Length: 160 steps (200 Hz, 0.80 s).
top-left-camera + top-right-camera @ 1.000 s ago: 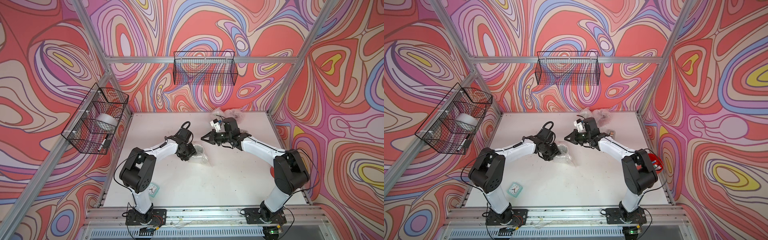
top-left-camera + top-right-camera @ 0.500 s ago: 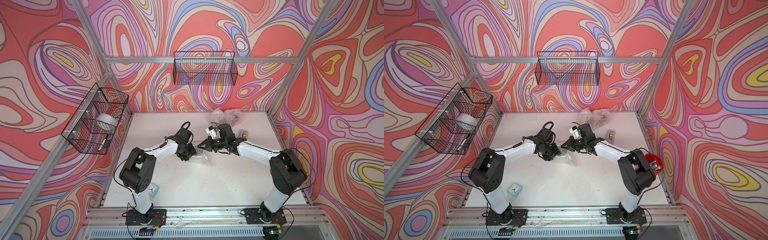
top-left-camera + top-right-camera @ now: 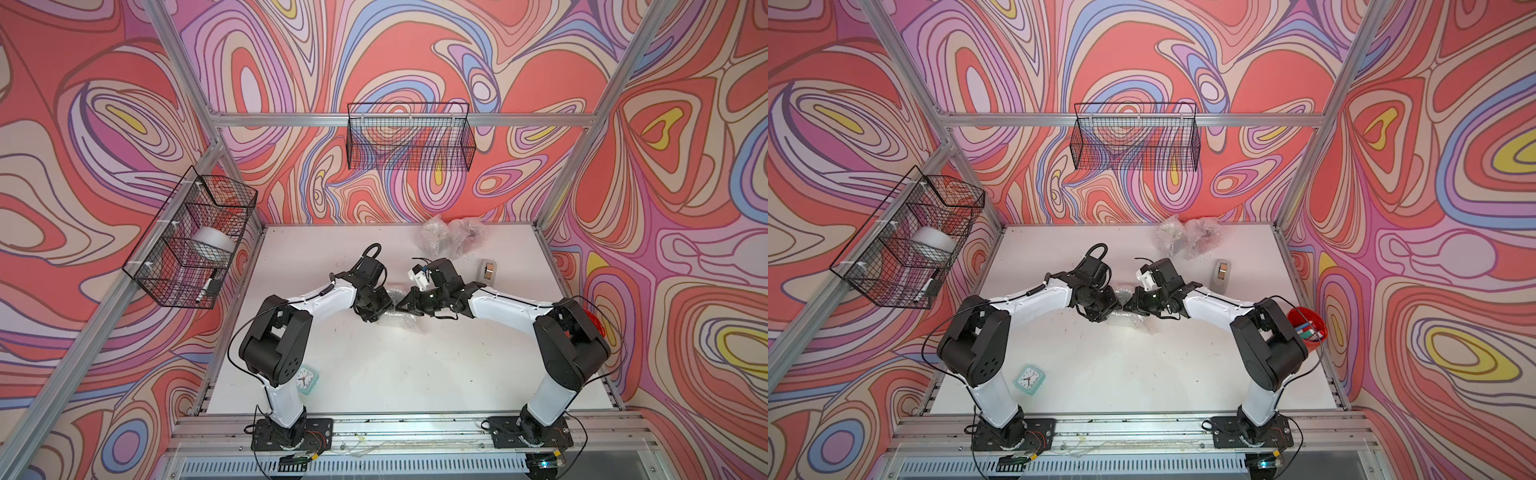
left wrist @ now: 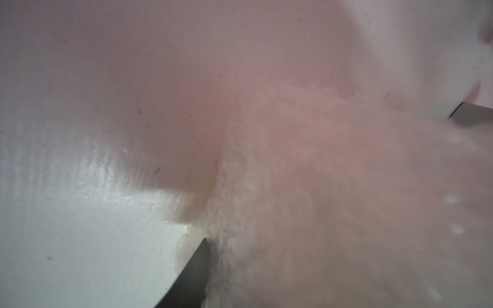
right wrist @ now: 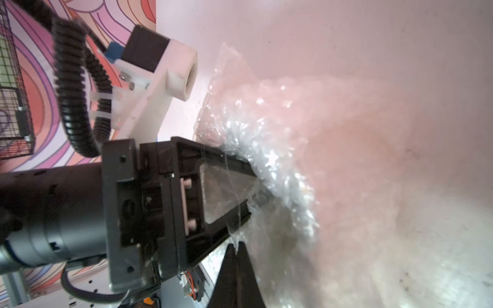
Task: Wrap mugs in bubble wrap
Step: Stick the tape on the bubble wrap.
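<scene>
One crinkly bubble wrap bundle [image 5: 280,160] fills left jaws; right jaws pinch together.

Wore white shells along the left arm [image 3: 320,297] and the right arm [image 3: 509,305], with bulky black joints [image 3: 276,349] dotted by small round holes. Stood bolted on black base plates [image 3: 326,428] trailing thin red and orange wires [image 3: 319,438]. Carried a ribbed black cable [image 5: 72,88], cinched by white ties [image 5: 101,96], beside a white camera mount [image 5: 160,80] with silver screws [image 5: 125,77]. Ended in a black left hand [image 3: 384,308].
</scene>
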Each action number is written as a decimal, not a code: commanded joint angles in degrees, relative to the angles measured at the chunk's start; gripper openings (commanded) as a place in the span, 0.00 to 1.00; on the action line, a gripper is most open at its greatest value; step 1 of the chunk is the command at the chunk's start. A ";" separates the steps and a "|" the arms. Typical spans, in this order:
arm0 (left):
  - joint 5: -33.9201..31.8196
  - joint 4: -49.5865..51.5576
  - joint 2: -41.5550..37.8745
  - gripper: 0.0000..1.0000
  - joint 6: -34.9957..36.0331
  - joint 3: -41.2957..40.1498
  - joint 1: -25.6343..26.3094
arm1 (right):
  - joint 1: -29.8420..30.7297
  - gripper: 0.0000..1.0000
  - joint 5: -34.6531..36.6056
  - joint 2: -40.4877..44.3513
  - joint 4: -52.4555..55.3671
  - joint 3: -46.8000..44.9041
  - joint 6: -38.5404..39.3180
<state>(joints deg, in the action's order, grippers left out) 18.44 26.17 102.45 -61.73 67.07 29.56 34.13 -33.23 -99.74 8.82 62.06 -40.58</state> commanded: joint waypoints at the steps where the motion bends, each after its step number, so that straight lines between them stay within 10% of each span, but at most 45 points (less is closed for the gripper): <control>1: 0.46 1.51 0.98 0.46 -1.23 -0.62 0.28 | 1.70 0.00 9.48 -0.41 9.76 -0.87 6.50; 160: 0.81 0.98 1.51 0.45 -0.86 -1.03 0.27 | 2.36 0.28 13.46 8.50 8.44 3.49 7.71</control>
<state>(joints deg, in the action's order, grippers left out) 18.57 26.11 102.50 -61.76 67.07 29.63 36.40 -21.21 -93.60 16.36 64.95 -33.89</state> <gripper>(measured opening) 0.454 0.276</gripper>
